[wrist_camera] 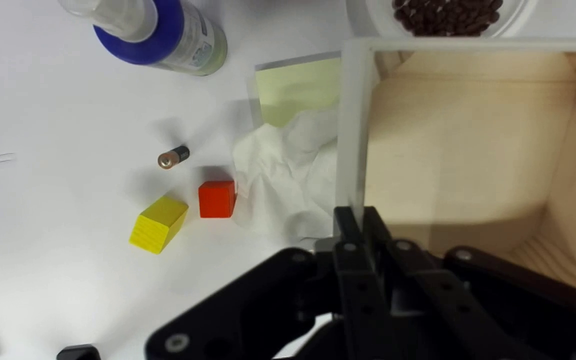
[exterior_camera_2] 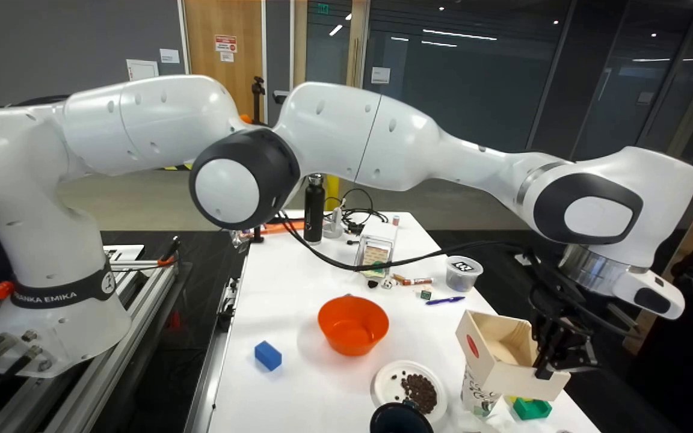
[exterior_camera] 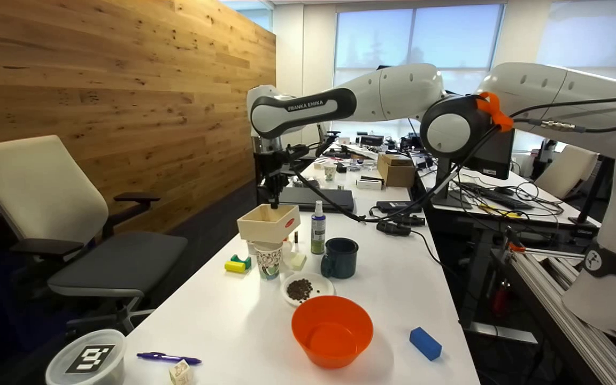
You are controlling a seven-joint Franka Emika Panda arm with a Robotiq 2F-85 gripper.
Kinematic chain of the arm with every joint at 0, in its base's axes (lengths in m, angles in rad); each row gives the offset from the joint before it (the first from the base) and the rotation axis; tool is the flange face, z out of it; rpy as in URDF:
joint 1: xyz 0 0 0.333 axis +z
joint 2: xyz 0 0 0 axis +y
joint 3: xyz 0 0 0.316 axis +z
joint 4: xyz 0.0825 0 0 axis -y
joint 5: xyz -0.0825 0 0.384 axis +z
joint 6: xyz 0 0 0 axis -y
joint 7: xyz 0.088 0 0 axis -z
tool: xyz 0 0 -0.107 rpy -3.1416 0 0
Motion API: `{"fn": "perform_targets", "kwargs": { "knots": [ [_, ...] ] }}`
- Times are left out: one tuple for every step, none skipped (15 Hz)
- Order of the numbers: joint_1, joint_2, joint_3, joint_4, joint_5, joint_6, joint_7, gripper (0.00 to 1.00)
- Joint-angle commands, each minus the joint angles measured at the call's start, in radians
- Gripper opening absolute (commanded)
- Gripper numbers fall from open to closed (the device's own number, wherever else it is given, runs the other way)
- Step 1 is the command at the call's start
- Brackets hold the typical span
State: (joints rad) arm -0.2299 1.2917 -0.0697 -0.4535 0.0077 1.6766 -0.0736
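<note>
The white counter ran away toward 12 o'clock in an exterior view. Above it hung an open-topped pale wooden box with a red oval mark, its grained floor showing in the wrist view. The black claw was clenched on one wall of this box, which spread toward 2 o'clock from the fingertips in the wrist view.

In an exterior view, an orange plastic bowl stood at 5 o'clock from the box. At the bowl's 11 o'clock lay a round white plate; at its 9 o'clock, a lidded clear plastic tub. From the plate, a dark teal mug stood between 1 and 2 o'clock and a leafy-printed paper cup at 10 o'clock, below the box. The plate held dark brown bean-like pellets.

The box ran off the wrist view's 3 o'clock edge. What the tub held was hard to make out, and the mug's inside was too dark to read. The cup's mouth was partly hidden by the box, so its contents, and whether the two touched, could not be told.
</note>
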Motion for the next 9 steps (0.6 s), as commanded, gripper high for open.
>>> {"fn": "perform_targets", "kwargs": {
  "knots": [
    [-0.008,-0.007,0.020,-0.003,-0.001,-0.043,-0.049,0.02],
    [-0.010,0.000,0.023,0.004,0.001,-0.050,-0.053,0.02],
    [-0.012,0.006,0.025,0.009,0.003,-0.050,-0.059,0.02],
    [-0.016,0.016,0.031,0.016,0.007,-0.037,-0.068,0.02],
    [-0.016,0.026,0.035,0.021,0.008,-0.019,-0.078,0.02],
    [-0.018,0.034,0.042,0.023,0.013,-0.007,-0.089,0.02],
    [-0.018,0.042,0.048,0.026,0.016,0.006,-0.099,0.02],
    [-0.018,0.050,0.054,0.027,0.018,0.018,-0.110,0.02],
    [-0.018,0.057,0.060,0.028,0.020,0.036,-0.122,0.02]
  ]
}}
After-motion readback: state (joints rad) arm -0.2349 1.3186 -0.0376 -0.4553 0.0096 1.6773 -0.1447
